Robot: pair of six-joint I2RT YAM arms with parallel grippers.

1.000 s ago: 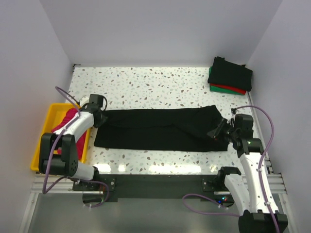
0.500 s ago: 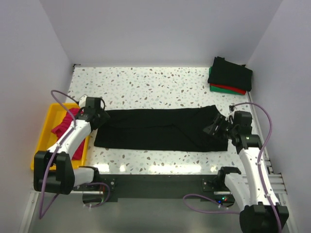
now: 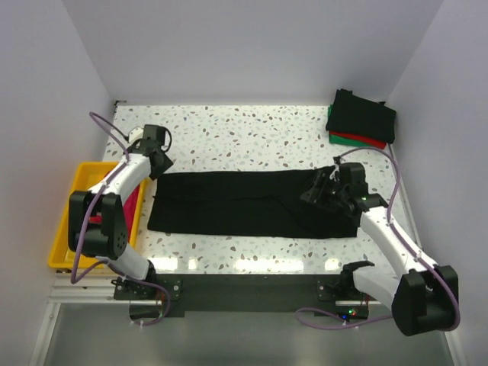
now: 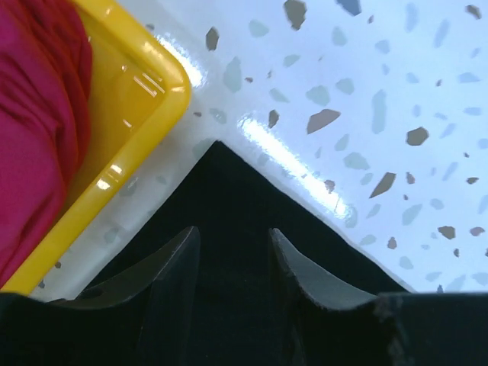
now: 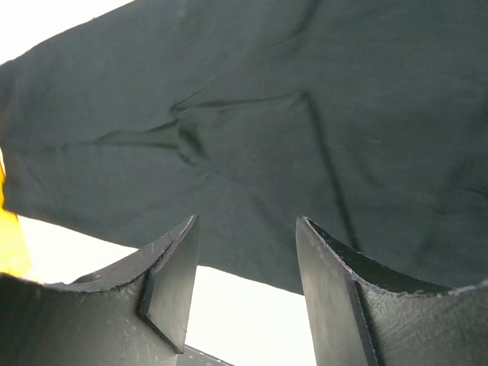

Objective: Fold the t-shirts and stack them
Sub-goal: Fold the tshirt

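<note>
A large black t-shirt point(image 3: 236, 202) lies flat as a long band across the table's near half. My left gripper point(image 3: 158, 162) hovers open over its far-left corner point(image 4: 229, 191), fingers point(image 4: 177, 263) apart with nothing between them. My right gripper point(image 3: 314, 191) is open above the shirt's right part point(image 5: 267, 114), holding nothing. A magenta-pink t-shirt point(image 4: 38, 114) lies in the yellow tray point(image 4: 130, 152). At the back right sits a stack with a folded black t-shirt point(image 3: 362, 114) on top, red point(image 3: 351, 139) and green edges showing beneath.
The yellow tray point(image 3: 65, 221) stands at the table's left edge, next to the black shirt's left end. White walls close in the table on three sides. Purple cables loop off both arms.
Both grippers have opened and let go of the black shirt. The left one drew back toward the far-left corner; the right one swung left over the shirt's right part.
</note>
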